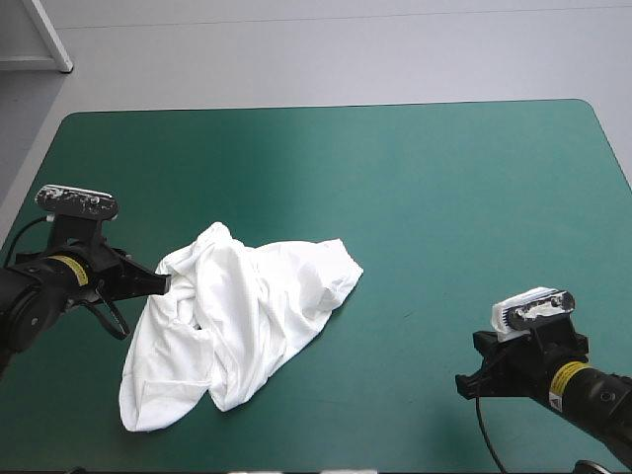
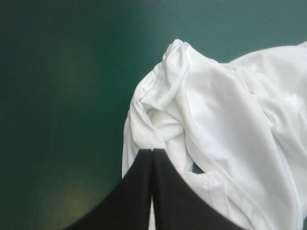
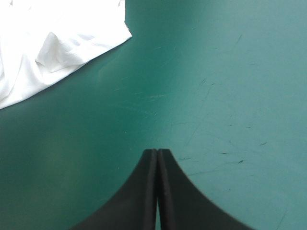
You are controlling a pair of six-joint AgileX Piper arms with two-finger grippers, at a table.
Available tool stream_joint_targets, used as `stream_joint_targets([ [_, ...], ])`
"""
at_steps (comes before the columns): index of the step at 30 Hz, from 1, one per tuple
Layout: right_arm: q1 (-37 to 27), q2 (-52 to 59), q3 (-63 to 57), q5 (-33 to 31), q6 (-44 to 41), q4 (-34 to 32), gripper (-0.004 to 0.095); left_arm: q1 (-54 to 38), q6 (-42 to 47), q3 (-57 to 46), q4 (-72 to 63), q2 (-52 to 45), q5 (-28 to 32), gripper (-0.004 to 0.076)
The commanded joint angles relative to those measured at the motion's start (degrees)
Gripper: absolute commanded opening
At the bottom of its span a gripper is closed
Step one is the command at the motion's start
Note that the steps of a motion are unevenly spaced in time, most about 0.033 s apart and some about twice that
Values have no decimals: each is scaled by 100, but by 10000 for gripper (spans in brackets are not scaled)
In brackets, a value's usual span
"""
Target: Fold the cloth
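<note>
The white T-shirt (image 1: pixel 242 316) lies as a crumpled heap on the teal-green cover, left of the table's middle. My left gripper (image 1: pixel 163 283) is at the heap's left edge. In the left wrist view its black fingers meet at the tip of my left gripper (image 2: pixel 152 151), shut on nothing, above the T-shirt (image 2: pixel 216 124). My right gripper (image 1: pixel 462 383) hovers near the front right of the table, shut on nothing, well clear of the cloth. Ahead of my right gripper (image 3: pixel 158 151), to one side, one corner of the T-shirt (image 3: pixel 57 48) shows.
Bare teal-green cover (image 1: pixel 444 197) stretches behind and to the right of the heap. The table's front edge runs just below the shirt's lowest fold (image 1: pixel 158 410).
</note>
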State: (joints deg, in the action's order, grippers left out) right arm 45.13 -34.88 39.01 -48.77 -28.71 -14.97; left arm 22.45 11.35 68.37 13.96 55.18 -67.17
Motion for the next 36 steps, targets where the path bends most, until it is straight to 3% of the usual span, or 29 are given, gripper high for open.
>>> stream_joint_targets([
  [1, 13, 2, 165, 321, 10, -24, -14, 20, 72, 137, 69, -50, 288, -10],
  [13, 13, 2, 165, 30, 10, 162, -14, 20, 59, 137, 31, -50, 316, -10],
  [16, 13, -19, 165, 30, 347, 191, 9, 20, -35, 127, -213, 47, 154, 4],
  [19, 13, -19, 165, 30, 606, 299, 156, 20, -141, 128, -605, 297, 99, 117],
  [22, 13, -19, 165, 66, 595, 299, 463, 20, -323, 108, -807, 619, 33, 302],
  [24, 13, -19, 165, 66, 520, 221, 730, 20, -418, 54, -590, 823, -27, 435],
  [26, 13, -19, 165, 19, 407, 120, 935, 20, -401, -72, -308, 953, 62, 512],
  [32, 13, -19, 165, -139, 407, 107, 926, -99, 308, -821, 499, 1098, 1176, 517],
  [36, 13, -19, 165, -151, 407, 107, 914, -647, 128, -1450, -88, 1270, 1332, 517],
])
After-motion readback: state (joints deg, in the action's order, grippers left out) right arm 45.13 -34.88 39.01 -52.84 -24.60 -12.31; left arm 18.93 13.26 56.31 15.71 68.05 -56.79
